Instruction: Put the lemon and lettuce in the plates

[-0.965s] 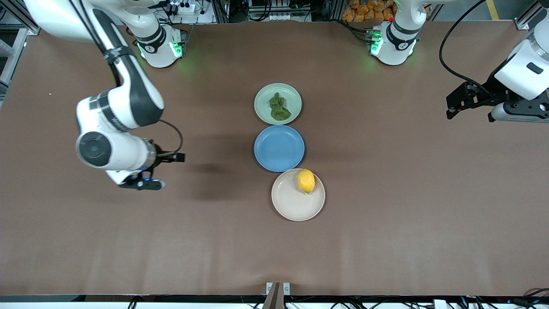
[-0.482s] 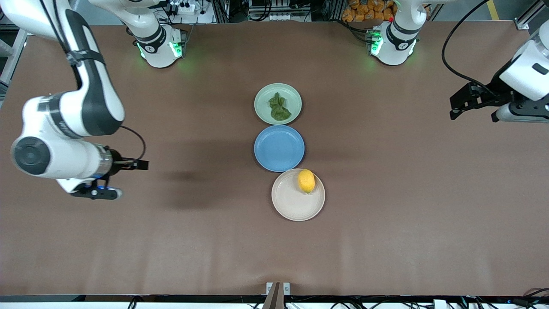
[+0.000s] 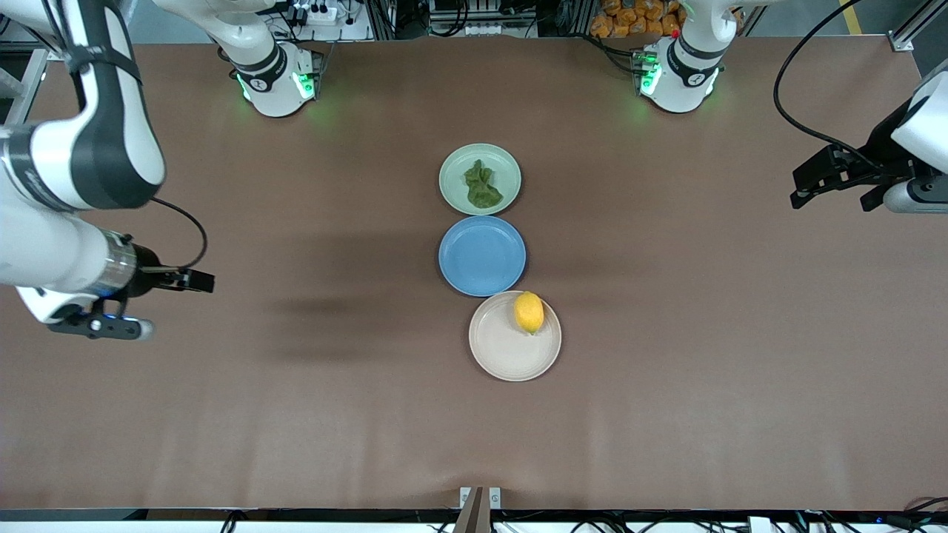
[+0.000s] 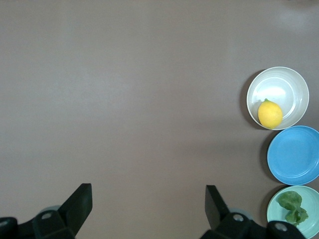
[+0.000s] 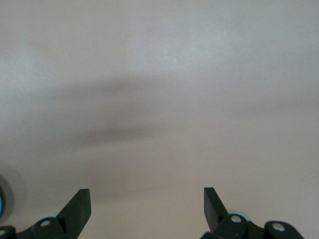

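The lettuce [image 3: 482,186] lies in the pale green plate [image 3: 453,176], the plate farthest from the front camera. The lemon [image 3: 529,312] lies in the beige-white plate [image 3: 503,352], the nearest one, close to its rim. Both also show in the left wrist view: the lemon [image 4: 270,114] and the lettuce [image 4: 293,206]. My left gripper [image 4: 148,191] is open and empty, high over bare table toward the left arm's end. My right gripper [image 5: 147,195] is open and empty, over bare table toward the right arm's end. Both are well away from the plates.
An empty blue plate [image 3: 481,255] sits between the two task plates, all three in a row at the table's middle. The right arm's wrist [image 3: 67,263] and the left arm's wrist [image 3: 918,148] hang near the table's two ends. The arm bases stand along the table's edge farthest from the front camera.
The right arm has swung away from the plates toward its end of the table. The left arm has drawn a little farther toward its own end. The lemon, lettuce and plates have not moved.
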You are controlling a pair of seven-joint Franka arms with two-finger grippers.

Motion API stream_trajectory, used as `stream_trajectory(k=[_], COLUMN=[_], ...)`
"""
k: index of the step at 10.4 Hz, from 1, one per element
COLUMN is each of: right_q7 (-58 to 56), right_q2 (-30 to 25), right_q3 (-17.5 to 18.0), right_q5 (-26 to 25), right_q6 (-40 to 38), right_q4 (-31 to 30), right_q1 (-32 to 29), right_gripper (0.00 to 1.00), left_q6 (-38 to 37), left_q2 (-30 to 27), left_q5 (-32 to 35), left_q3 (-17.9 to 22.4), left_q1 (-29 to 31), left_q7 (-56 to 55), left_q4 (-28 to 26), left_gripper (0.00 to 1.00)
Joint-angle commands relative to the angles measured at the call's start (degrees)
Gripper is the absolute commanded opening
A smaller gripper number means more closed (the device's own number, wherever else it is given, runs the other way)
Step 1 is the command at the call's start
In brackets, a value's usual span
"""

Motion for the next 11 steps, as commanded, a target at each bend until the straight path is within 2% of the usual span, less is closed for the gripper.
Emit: stream_trajectory(k=[1,3,6,8,11], right_q7=[-0.75,-0.74,-0.83,-0.75,-1.53], right_q2=[-3.57,-5.07,-7.7,-8.94,-9.21], right_q3=[0.14,0.14,-0.21,-0.83,-0.92], right_q5=[-2.42,-5.32,-5.6,-5.6,-6.3], right_q6=[-0.86,-0.86,-1.47,-5.41,-7.28], right_q4=[-0.06,-0.06,0.74,2.48,4.77], right_q1=[-0.88,-0.79,-1.31,-1.49,-2.11], right_gripper=[1.0,1.0,1.0,1.0,1.0], left_q6=[-1.06,-1.5,-2.03,-2.03,-2.03], left_q2=[-0.88,-0.97,-0.97,-1.05,-1.05], left_q5=[-1.24,-0.62,-0.45,-0.45,-0.36], left_q3=[-0.59,-1.72,-1.73,-1.55,-1.11], left_q1=[0.63,0.54,0.54,0.54,0.63], left_q7=[1.35,1.26,1.26,1.35,1.35], left_q4=[0.03,0.03,0.03,0.03,0.03], left_gripper=[1.0,1.0,1.0,1.0,1.0])
